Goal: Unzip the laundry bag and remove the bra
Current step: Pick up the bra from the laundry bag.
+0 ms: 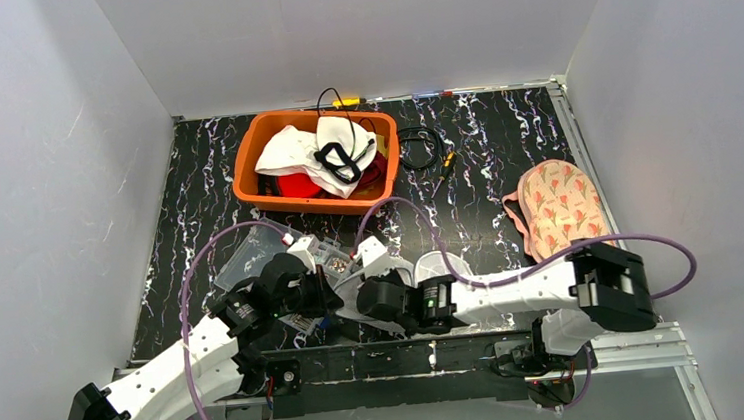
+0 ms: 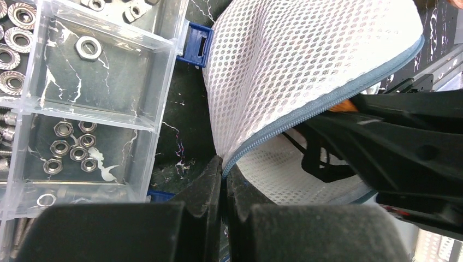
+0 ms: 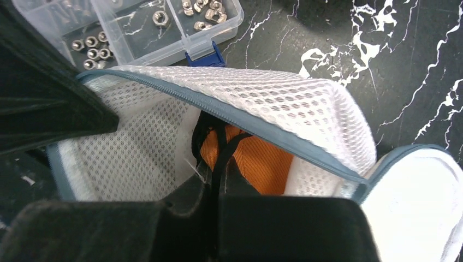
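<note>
The white mesh laundry bag (image 1: 445, 264) lies unzipped at the near middle of the table, its grey zipper edge (image 2: 327, 93) gaping. My left gripper (image 2: 224, 166) is shut on that zipper edge at the bag's left corner. Inside the bag (image 3: 273, 103) sits the orange bra (image 3: 262, 164) with a black strap (image 3: 221, 150). My right gripper (image 3: 217, 174) reaches into the opening and is shut on the black strap. In the top view both grippers, left (image 1: 326, 294) and right (image 1: 367, 296), meet at the bag's left end, and the bra is hidden.
A clear compartment box (image 1: 251, 255) of nuts and washers (image 2: 71, 147) lies just left of the bag. An orange bin (image 1: 254, 169) of clothes stands at the back. A black cable (image 1: 424, 151) lies beside the bin. A pink floral cloth (image 1: 558, 205) lies at the right.
</note>
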Controlling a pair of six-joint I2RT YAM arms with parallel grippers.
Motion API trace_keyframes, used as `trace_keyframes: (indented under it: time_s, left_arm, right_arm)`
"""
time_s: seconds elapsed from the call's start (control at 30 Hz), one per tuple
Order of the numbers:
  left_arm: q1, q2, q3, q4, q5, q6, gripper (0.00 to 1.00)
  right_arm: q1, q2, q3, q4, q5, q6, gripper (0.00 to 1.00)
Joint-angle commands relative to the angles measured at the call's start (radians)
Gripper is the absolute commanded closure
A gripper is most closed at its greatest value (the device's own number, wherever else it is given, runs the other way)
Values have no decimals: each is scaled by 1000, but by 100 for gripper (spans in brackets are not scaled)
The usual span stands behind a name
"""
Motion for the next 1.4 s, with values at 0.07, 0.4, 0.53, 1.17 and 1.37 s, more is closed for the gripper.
trace_keyframes:
  time_s: [0.07, 0.4, 0.53, 1.17, 1.37]
  left_arm:
    - [-3, -16, 25, -49, -6, 3, 100]
    - [-3, -11, 62, -26, 5, -27, 100]
    - [-3, 14, 84, 18, 25, -39, 100]
    - [-3, 260, 232, 123, 21, -64, 100]
    - [-2, 289, 258, 182, 9, -110, 100]
  right_arm:
    - [-2, -172, -53, 68, -50, -107, 99]
    - [-2, -345, -108, 113, -295, -299, 99]
    - [-3, -361, -108, 117, -413, -356, 99]
    - [-2, -648, -148, 273, -255, -366, 99]
    - [-1, -765, -168, 212, 46, -337, 99]
